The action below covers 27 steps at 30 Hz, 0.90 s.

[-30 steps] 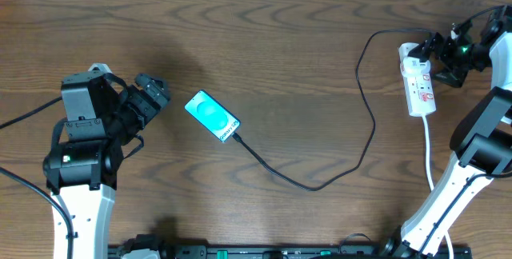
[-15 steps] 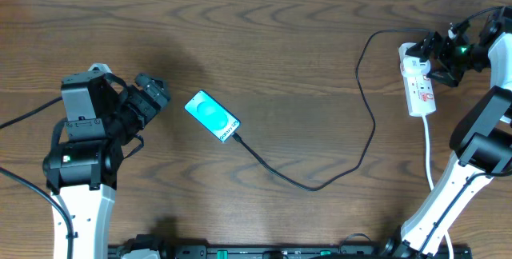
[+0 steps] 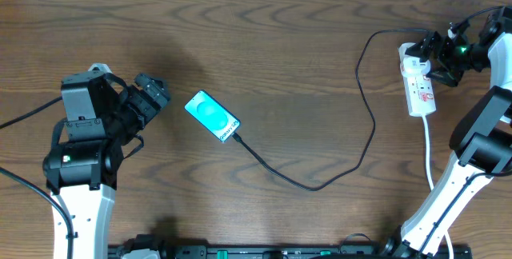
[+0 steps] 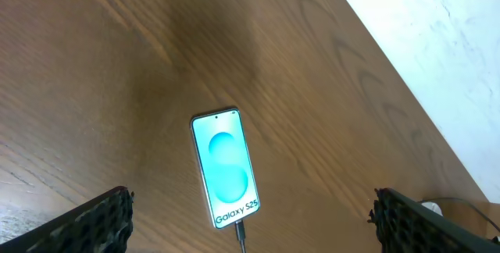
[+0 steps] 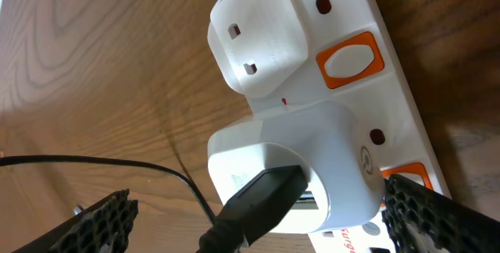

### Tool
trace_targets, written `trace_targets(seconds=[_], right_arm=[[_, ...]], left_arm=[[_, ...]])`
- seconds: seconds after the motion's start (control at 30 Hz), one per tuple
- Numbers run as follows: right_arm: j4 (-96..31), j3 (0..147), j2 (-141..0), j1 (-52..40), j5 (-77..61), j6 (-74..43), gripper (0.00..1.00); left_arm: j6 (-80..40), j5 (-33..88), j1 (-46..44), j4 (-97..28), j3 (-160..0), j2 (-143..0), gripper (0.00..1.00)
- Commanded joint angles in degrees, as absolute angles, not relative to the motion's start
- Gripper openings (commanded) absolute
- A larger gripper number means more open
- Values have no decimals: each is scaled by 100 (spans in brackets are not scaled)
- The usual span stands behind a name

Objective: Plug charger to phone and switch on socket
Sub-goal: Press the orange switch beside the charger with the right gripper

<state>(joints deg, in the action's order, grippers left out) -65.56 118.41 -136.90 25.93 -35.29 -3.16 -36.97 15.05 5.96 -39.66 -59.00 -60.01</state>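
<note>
The phone [image 3: 212, 116] lies lit on the wooden table, left of middle, with the black plug tip [image 3: 237, 137] of the charger cable [image 3: 320, 185] in its lower end. In the left wrist view the phone [image 4: 225, 167] reads "Galaxy S25" with the plug [image 4: 241, 229] below it. My left gripper [image 3: 154, 91] is open and empty, just left of the phone. The cable loops right to the white socket strip [image 3: 419, 83]. My right gripper [image 3: 434, 51] is open at the strip's far end. In the right wrist view its fingers [image 5: 258, 210] straddle a white adapter [image 5: 312, 159] holding the cable's black connector [image 5: 262, 194].
The strip shows orange switches [image 5: 350, 58] and an empty white socket [image 5: 258, 26] beside the adapter. Its white cord [image 3: 429, 155] runs toward the front edge beside my right arm. A pale wall borders the table's far edge [image 4: 437, 42].
My right gripper has stayed over the strip's far end. The left arm, phone and cable have not moved.
</note>
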Motion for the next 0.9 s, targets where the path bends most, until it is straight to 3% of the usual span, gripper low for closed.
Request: trace_targets(seconds=[0.0,0.87], right_arm=[[-6567,11848,-13806,2526,-3634,-167,99],[-6619,11848,-13933,2464,-3356,-161,99]], left_arm=[[-3557,1431,609,-3962,-6036,-6025,98],[-3557,1431,609,-3964,-6034,-6023,98]])
